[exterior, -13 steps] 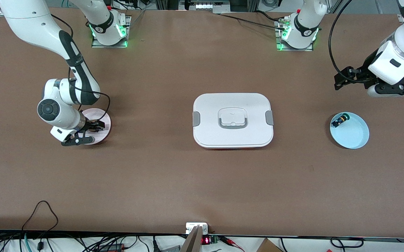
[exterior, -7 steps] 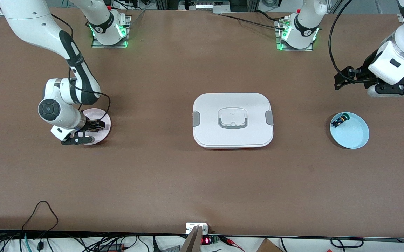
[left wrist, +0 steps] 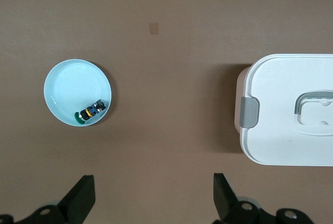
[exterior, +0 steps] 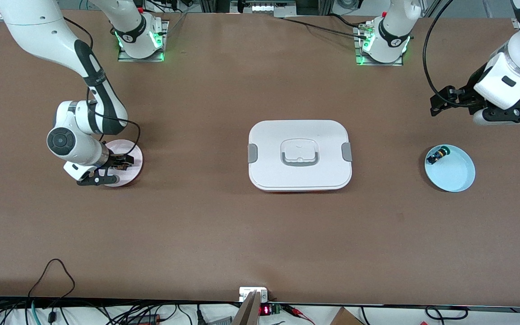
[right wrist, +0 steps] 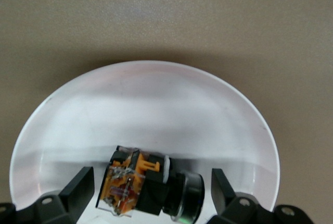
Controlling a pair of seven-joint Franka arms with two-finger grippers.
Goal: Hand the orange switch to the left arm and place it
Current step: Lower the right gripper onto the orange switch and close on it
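Note:
The orange switch [right wrist: 136, 186] lies on its side in a pale pink plate [right wrist: 145, 109] at the right arm's end of the table. It has an orange-and-clear body and a black collar. My right gripper [right wrist: 151, 188] is low over the plate [exterior: 134, 152]. It is open, with one finger on each side of the switch and a gap at both. In the front view the right gripper [exterior: 122, 162] hides the switch. The white box [exterior: 299, 155] sits at the table's middle. My left gripper [exterior: 438, 104] waits open and empty over bare table in the left wrist view [left wrist: 153, 199].
A light blue plate [exterior: 457, 175] near the left arm's end holds a black-and-blue switch [exterior: 436, 155]. Both also show in the left wrist view, the plate [left wrist: 70, 86] and the switch [left wrist: 92, 111], with the box [left wrist: 291, 114] beside them. Cables hang along the table's near edge.
The right arm's wrist and gripper have shifted slightly over the pink plate. The left arm has not moved.

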